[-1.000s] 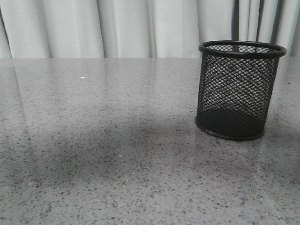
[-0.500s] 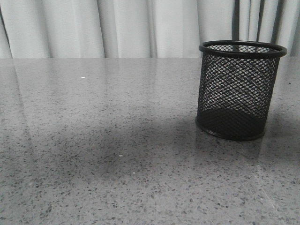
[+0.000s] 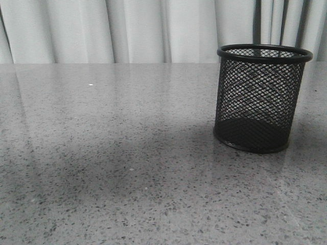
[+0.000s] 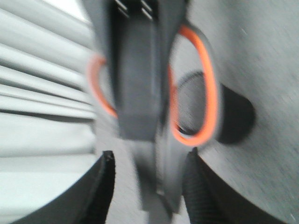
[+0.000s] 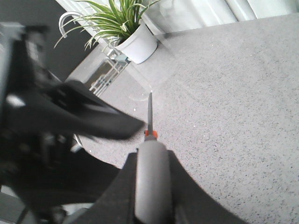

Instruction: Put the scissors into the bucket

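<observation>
The black wire-mesh bucket (image 3: 260, 99) stands upright on the table at the right; no gripper shows in the front view. My right gripper (image 5: 151, 158) is shut on the grey handle of the scissors (image 5: 152, 182), whose slim blade and orange pivot point away over the table. In the left wrist view the scissors (image 4: 210, 93) appear blurred with orange-lined loops, and a dark finger grips them from above. My left gripper (image 4: 149, 156) is open, with the blade end hanging between its fingers without touching. A dark round shape (image 4: 238, 116) behind the loop may be the bucket.
The speckled grey table (image 3: 102, 153) runs back to pale curtains (image 3: 127, 30). In the right wrist view a potted plant (image 5: 133, 39) stands on the table near its far edge, and the dark bulk of the left arm (image 5: 70, 121) is close beside the scissors.
The bucket stands where it was. The soft shadow on the table has shifted slightly.
</observation>
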### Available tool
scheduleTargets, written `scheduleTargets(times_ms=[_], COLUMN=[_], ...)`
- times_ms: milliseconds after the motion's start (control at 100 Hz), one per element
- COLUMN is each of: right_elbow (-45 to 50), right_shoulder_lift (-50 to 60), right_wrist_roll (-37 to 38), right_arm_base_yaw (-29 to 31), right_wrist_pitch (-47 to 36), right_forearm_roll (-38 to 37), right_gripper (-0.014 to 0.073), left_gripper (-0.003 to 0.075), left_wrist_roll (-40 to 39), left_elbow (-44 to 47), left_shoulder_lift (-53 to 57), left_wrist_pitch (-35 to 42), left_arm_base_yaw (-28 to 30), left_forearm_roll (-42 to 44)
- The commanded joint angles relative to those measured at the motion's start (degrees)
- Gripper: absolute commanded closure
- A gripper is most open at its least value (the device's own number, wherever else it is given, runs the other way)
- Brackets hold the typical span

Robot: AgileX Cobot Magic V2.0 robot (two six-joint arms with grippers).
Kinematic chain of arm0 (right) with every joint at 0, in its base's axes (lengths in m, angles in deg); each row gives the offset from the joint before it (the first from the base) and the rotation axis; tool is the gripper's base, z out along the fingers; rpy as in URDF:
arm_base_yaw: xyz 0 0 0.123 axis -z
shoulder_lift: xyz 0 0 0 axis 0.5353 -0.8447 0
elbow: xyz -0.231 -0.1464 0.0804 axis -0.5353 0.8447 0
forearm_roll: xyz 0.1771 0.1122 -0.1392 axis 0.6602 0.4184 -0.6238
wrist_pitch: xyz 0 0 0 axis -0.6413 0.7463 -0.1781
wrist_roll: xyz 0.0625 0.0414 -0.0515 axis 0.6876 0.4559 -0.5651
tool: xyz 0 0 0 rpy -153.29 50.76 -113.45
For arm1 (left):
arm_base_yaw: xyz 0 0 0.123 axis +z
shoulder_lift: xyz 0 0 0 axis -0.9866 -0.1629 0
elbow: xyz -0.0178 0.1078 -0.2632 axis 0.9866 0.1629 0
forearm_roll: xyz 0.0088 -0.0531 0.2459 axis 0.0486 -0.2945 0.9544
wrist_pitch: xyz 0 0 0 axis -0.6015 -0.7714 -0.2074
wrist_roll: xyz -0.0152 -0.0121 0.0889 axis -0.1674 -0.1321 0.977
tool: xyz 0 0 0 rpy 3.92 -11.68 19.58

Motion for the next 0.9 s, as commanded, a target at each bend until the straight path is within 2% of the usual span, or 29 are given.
scheduleTargets(times_ms=[0,60,170,280,390,460,540,620,740,890], right_elbow=[-3.83,-6.29,-11.80,-19.57,-27.00,-31.96,-35.02,-35.58,-33.06,-26.06], right_shoulder_lift=[0.56,0.56,0.56,0.56,-0.32,-1.93,-2.20,-1.77,0.43,6.67], right_wrist_roll=[0.54,3.51,11.97,19.74,23.77,26.70,31.08,32.65,35.02,39.53], right_arm_base_yaw=[0.44,1.46,4.97,9.48,12.25,12.57,12.15,12.15,10.90,7.88], right_wrist_pitch=[0.65,1.67,6.85,16.16,27.95,36.39,36.20,36.20,36.30,36.30], right_forearm_roll=[-1.13,-5.95,-20.43,-33.40,-39.98,-44.35,-49.99,-51.52,-54.25,-61.57], right_gripper=[0.0655,0.0655,0.0655,0.0655,0.0655,0.0655,0.0655,0.0655,0.0655,0.0655], left_gripper=[0.0376,0.0377,0.0417,0.0558,0.0740,0.0740,0.0740,0.0740,0.0740,0.0740], left_wrist_roll=[-0.68,-0.68,-0.99,-2.75,-6.01,-7.56,-8.77,-10.04,-11.46,-15.46], left_elbow=[-2.05,-2.05,-2.05,-2.05,-2.05,-2.05,-2.05,-2.05,-1.94,-1.70], left_shoulder_lift=[4.19,6.22,10.83,16.17,19.87,21.52,22.41,22.78,22.78,22.78], left_wrist_pitch=[6.15,5.51,3.88,2.47,2.19,2.19,1.86,0.78,-2.70,-5.38], left_arm_base_yaw=[-0.50,-0.50,-0.50,-0.50,-0.50,-0.50,-0.50,-0.50,-0.50,-0.50], left_forearm_roll=[-3.49,-3.49,-3.49,-3.61,-3.08,-1.87,-0.02,2.16,3.90,6.73])
